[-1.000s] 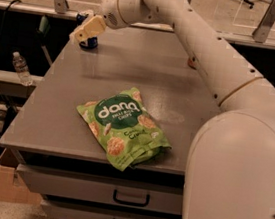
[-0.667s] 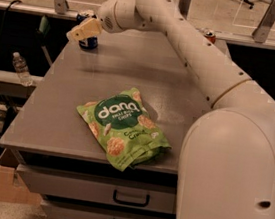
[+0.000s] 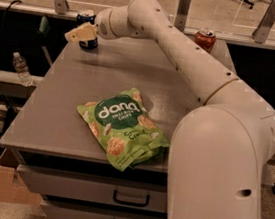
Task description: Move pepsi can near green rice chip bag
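1. Camera view: the gripper (image 3: 80, 34) is at the far left corner of the table (image 3: 53, 95). It overlaps the middle of the upright pepsi can (image 3: 86, 18), and it is not yet clamped on the can, though whether it is closing cannot be told.
2. The green rice chip bag (image 3: 122, 127) lies flat near the front edge, well apart from the can. The carry would likely run toward the camera and slightly right.

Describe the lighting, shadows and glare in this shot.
Camera view: the light is warm and dim, with a soft sheen on the table behind the green rice chip bag and no hard glare. Camera view: the bag throws a dark shadow under its near right edge. The gripper hangs at the far left corner, partly covering the pepsi can.
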Motion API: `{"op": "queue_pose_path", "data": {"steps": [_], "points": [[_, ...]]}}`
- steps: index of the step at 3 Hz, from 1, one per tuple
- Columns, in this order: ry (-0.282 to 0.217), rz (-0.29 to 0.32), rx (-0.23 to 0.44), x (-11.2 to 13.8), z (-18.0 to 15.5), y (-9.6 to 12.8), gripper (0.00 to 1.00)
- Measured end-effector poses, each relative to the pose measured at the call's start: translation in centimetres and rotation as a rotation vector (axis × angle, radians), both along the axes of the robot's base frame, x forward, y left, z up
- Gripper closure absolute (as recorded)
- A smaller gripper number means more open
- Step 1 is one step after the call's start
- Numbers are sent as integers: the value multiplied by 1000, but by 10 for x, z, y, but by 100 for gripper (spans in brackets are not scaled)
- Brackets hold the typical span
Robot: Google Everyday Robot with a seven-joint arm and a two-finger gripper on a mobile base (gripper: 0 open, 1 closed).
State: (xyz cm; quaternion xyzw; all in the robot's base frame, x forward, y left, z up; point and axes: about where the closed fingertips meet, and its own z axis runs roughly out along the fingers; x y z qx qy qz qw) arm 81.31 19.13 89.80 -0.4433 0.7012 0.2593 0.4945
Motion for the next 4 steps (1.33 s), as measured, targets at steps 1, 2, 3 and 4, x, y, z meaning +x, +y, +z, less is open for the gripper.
{"op": "queue_pose_path", "data": {"steps": [1, 2, 3, 4], "points": [[8, -29, 16, 10, -1, -6, 41], [-5, -49, 37, 9, 9, -17, 64], [-31, -58, 54, -12, 32, -44, 88], [-34, -14, 43, -58, 46, -74, 100]]}}
